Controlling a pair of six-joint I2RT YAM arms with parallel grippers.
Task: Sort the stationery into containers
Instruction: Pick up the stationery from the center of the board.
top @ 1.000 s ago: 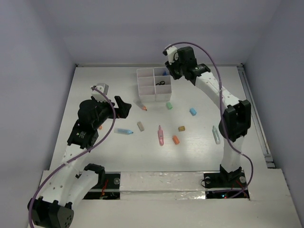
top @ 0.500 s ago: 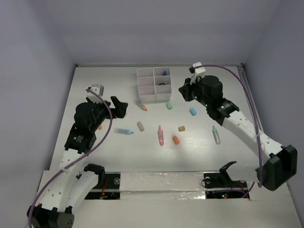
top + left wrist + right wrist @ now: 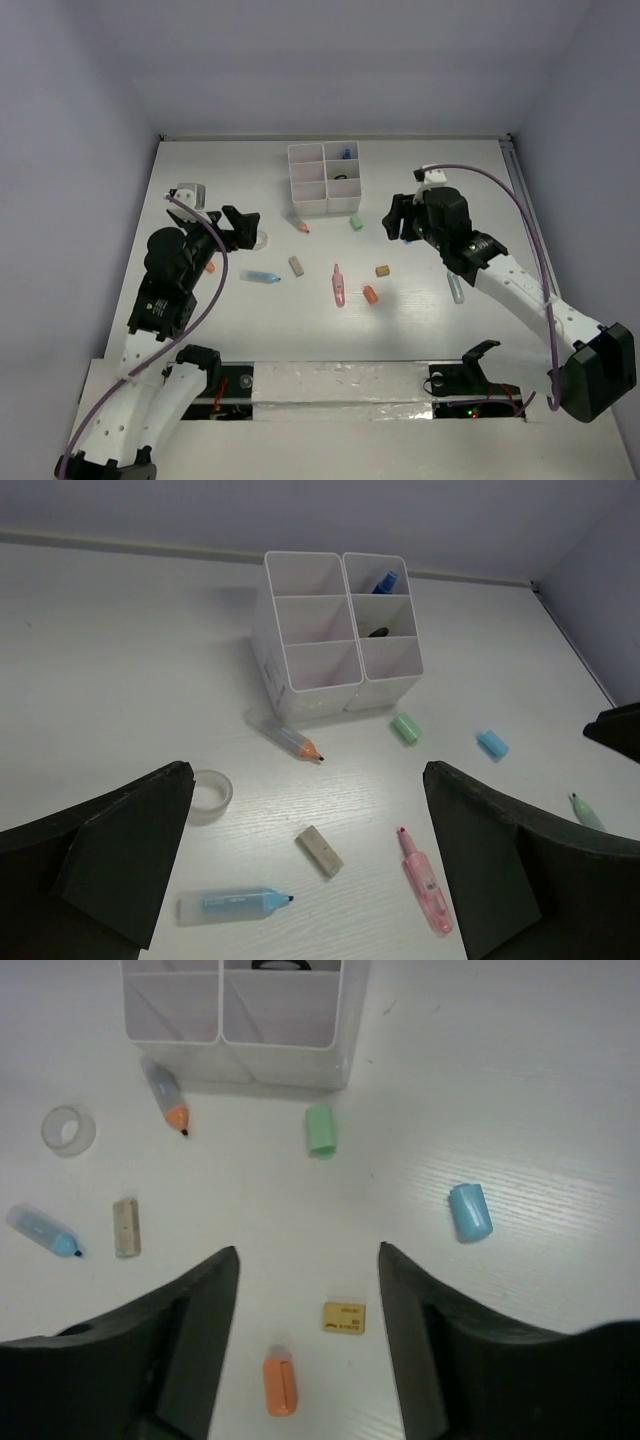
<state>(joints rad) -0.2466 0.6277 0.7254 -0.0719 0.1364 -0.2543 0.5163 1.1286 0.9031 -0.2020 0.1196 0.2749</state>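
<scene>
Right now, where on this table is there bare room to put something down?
Bare patches: the far left corner beside the white organiser, the far right strip past it, and the near strip below the pink marker. Crowded: the middle, between the tan eraser and the orange bit.

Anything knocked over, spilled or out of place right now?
Nothing stands out. The organiser box stands upright; the pink marker and light-blue marker lie flat on the table, simply unsorted, nothing spilled or broken.
</scene>
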